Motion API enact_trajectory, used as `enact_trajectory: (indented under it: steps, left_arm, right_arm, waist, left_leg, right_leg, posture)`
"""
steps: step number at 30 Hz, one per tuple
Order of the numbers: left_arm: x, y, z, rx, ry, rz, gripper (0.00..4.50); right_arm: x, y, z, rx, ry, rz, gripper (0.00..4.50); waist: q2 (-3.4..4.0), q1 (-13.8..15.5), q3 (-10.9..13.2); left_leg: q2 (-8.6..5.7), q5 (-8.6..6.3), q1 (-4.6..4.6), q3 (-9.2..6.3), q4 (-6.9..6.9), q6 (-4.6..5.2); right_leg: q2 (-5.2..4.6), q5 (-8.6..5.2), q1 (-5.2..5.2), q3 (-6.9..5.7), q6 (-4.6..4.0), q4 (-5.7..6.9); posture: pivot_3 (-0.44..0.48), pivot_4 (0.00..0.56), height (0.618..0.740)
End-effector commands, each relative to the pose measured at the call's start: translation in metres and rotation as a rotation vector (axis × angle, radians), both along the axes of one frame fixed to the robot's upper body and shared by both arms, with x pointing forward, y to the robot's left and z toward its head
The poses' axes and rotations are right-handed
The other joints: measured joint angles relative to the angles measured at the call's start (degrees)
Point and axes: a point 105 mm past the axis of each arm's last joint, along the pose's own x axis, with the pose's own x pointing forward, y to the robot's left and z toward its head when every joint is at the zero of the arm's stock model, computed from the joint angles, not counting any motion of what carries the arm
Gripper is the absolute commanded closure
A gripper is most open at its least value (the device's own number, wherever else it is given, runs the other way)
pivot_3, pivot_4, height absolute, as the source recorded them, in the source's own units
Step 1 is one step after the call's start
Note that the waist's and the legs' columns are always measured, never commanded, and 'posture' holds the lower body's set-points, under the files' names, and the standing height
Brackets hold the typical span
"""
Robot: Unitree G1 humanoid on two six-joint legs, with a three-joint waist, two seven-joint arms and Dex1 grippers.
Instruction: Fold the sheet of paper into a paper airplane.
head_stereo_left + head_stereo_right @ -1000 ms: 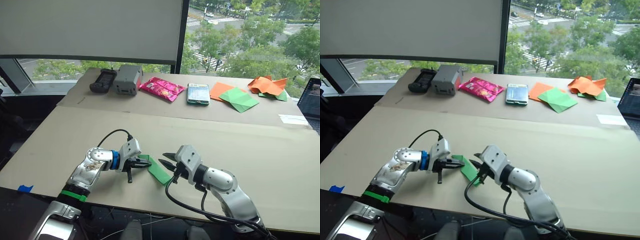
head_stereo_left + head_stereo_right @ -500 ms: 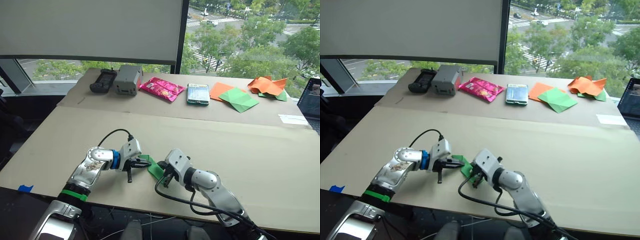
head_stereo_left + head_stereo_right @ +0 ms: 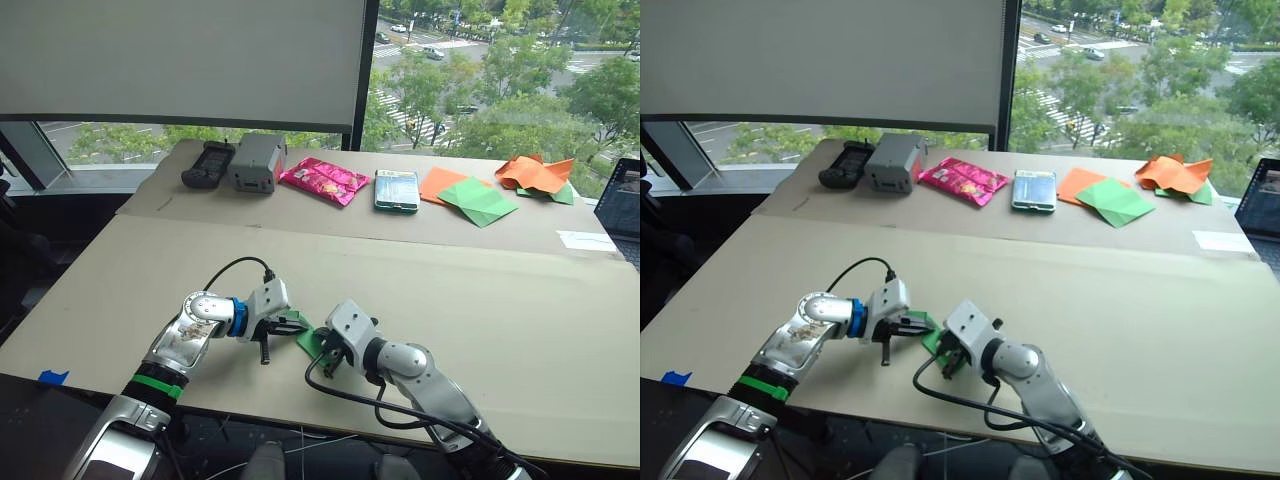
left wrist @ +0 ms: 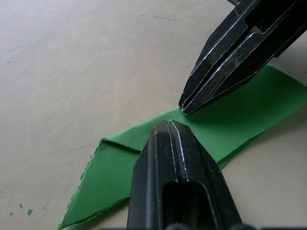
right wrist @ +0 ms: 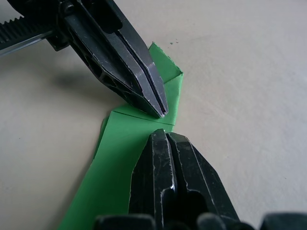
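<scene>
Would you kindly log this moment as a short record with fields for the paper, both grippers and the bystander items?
paper: paper airplane, bright green, folded, flat on the table
left gripper: fingers shut, tips pressing on the paper
right gripper: fingers shut, tips pressing on the paper, facing the left one
far edge: pink packet, phone, orange papers

A wide tan table (image 3: 480,300) spans the scene, a seam running across it between the near part and the far part. Beyond its far edge, a white roller blind (image 3: 180,55) covers the left of a large window (image 3: 500,70); the right pane shows daylight, green trees and a street far below. A dark window frame (image 3: 365,75) divides the two.
</scene>
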Motion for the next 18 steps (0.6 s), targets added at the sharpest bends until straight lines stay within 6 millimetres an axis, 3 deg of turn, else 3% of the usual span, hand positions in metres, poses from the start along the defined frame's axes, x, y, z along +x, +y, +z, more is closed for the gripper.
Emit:
enact_trajectory:
  steps: [1, 5, 18]
  left_arm:
    - [-0.004, 0.001, -0.014, 0.053, 0.027, -0.004, 4.5]
    - [-0.004, 0.002, -0.016, 0.062, 0.024, -0.006, 4.5]
    - [-0.005, 0.003, -0.02, 0.077, 0.019, -0.015, 4.5]
  right_arm:
    - [-0.006, -0.004, -0.021, -0.052, 0.105, -0.029, 4.47]
    - [-0.014, -0.01, -0.032, -0.081, 0.177, -0.033, 4.47]
    - [-0.033, -0.033, -0.034, -0.095, 0.216, -0.075, 4.47]
  waist:
    - [0.01, 0.0, -0.1]
    - [0.03, 0.0, -0.2]
    - [0.01, 0.1, -0.2]
  left_leg:
    - [0.0, 0.0, 0.0, 0.0, 0.0, 0.0]
    - [0.0, 0.0, 0.01, 0.0, 0.0, 0.0]
    - [0.0, -0.01, 0.0, 0.0, 0.0, -0.02]
  right_leg:
    - [0.0, 0.0, 0.0, 0.0, 0.0, 0.0]
    - [0.0, -0.01, 0.01, 0.0, -0.01, 0.0]
    - [-0.02, -0.04, 0.02, 0.0, -0.04, -0.03]
  posture:
    - [0.0, 0.15, 0.713]
    - [0.0, 0.15, 0.713]
    - [0.0, 0.15, 0.713]
